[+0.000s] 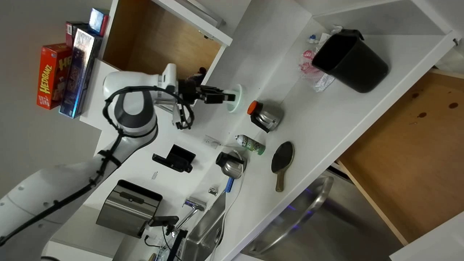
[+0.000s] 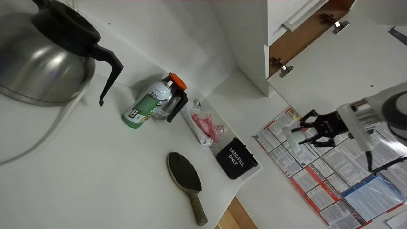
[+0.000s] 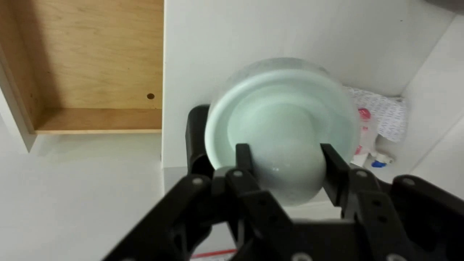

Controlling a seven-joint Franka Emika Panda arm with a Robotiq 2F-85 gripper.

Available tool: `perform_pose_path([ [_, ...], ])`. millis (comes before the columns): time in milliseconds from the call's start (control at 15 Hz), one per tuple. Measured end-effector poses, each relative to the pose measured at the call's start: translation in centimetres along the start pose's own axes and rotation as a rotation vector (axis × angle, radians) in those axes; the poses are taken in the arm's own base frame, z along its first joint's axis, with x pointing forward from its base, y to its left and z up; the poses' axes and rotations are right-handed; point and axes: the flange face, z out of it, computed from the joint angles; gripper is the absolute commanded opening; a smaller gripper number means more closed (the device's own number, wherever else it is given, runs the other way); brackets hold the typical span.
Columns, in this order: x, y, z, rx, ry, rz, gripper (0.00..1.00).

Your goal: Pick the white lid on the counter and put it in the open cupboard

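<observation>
The white lid (image 3: 253,98) looks pale greenish, round, with a thick knob. It also shows in both exterior views (image 1: 239,103) (image 2: 290,138). My gripper (image 3: 285,148) is shut on the knob, one finger on each side. The gripper also shows in both exterior views (image 1: 229,94) (image 2: 296,136). The lid is held in the air, above the counter (image 1: 326,119) and below the open cupboard (image 1: 170,36). The cupboard's light brown interior shows in an exterior view; only a strip of it (image 2: 295,41) shows past its white doors in an exterior view.
On the counter stand a black bin (image 1: 355,61), an orange-topped carafe (image 1: 270,115), a green spray can (image 1: 251,144), a steel pot (image 1: 233,167) and a dark table-tennis paddle. A wooden drawer (image 3: 90,54) juts out at the counter's front. Board games (image 1: 78,69) sit atop the cupboard.
</observation>
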Motion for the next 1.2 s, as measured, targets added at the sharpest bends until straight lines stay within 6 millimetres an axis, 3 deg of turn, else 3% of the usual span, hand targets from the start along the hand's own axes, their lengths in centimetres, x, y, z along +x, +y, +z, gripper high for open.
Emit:
perform_pose_path([
  [200,-1.3,-0.7,-6.7,0.086,0.056,-0.050,0.24],
  [400,-3.1,-1.5,-11.5,0.166,0.089,-0.112,0.24],
  [467,-3.7,-1.9,-12.5,0.184,0.096,-0.139,0.49],
  [800,-3.7,-1.9,-12.1,0.175,0.094,-0.139,0.49],
  [867,-3.7,-1.9,-12.0,0.173,0.093,-0.139,0.24],
  [1200,-3.4,-2.9,-12.8,0.235,0.115,-0.125,0.24],
])
